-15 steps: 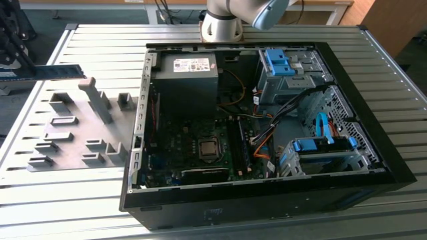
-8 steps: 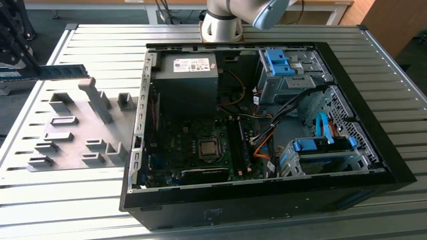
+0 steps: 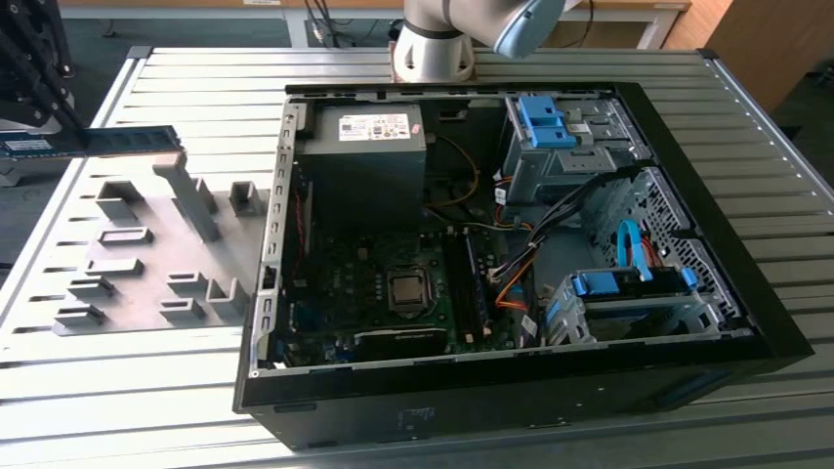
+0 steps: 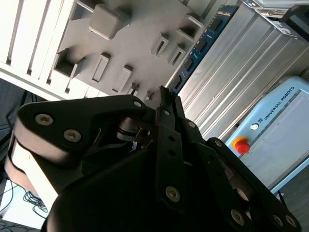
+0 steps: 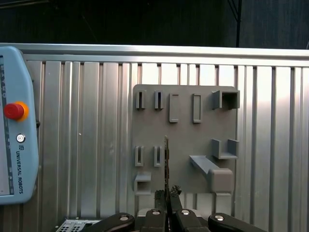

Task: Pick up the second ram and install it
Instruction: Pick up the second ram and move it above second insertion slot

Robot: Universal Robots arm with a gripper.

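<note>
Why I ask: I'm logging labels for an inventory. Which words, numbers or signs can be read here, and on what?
Pendant: a brand name in capitals along its edge, not quoted here; no other wording is legible.
Power supply: white label, print too small to read.
Ram: pale blue label, too small to read.
Case: small marks on its front, too blurred to read.

Exterior view elevated, wrist views over fixture plate (image 5: 183, 140)
</note>
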